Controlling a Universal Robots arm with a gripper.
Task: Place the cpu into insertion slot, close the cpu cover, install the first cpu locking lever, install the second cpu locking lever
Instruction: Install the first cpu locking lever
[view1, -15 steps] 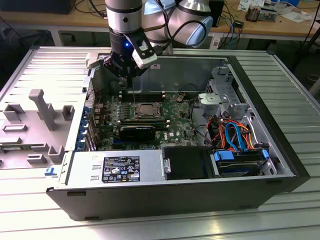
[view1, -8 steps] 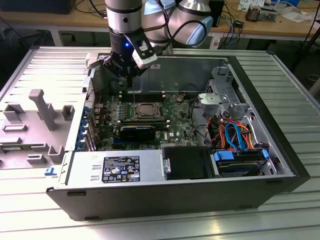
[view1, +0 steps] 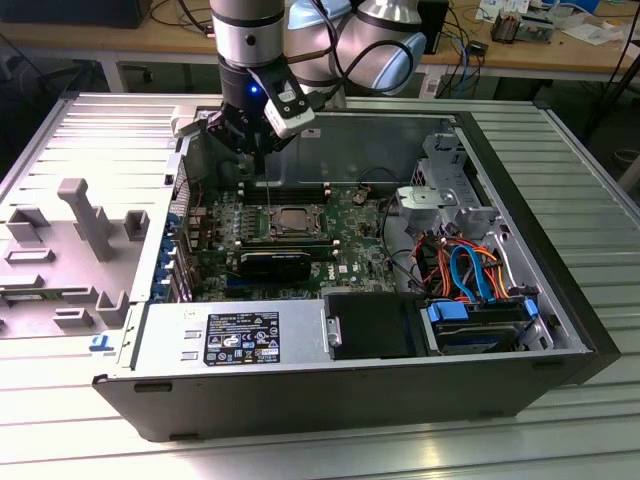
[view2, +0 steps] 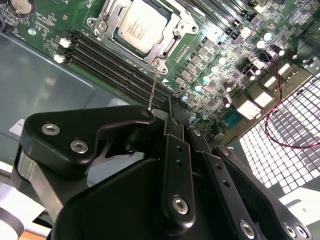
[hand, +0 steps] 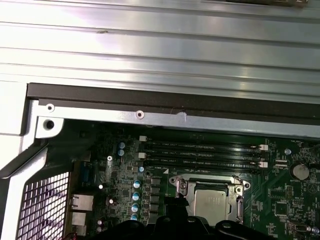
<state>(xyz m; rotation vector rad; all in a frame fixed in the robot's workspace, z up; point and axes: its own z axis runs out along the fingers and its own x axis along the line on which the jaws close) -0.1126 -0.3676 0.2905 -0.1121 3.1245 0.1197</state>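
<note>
- One small, flat, square cpu (view2: 137, 25) with a dull silver-grey metal top sits in the dark square insertion slot (view1: 275, 222) on the green circuit board (view2: 210, 30).
- The thin silvery metal cpu cover (view2: 170, 45) lies flat, framing it.
- A thin steel-wire locking lever (view2: 154, 85) stands upright, its tip at the black end effector (view1: 257, 148). The end effector is pressed together.
- The wire looks springy and slippery, so it is probably best held near its free tip.

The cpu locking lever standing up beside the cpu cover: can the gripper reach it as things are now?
Probably yes: the gripper hangs just above the locking lever, whose thin rod rises up to it, with nothing between them.
</note>
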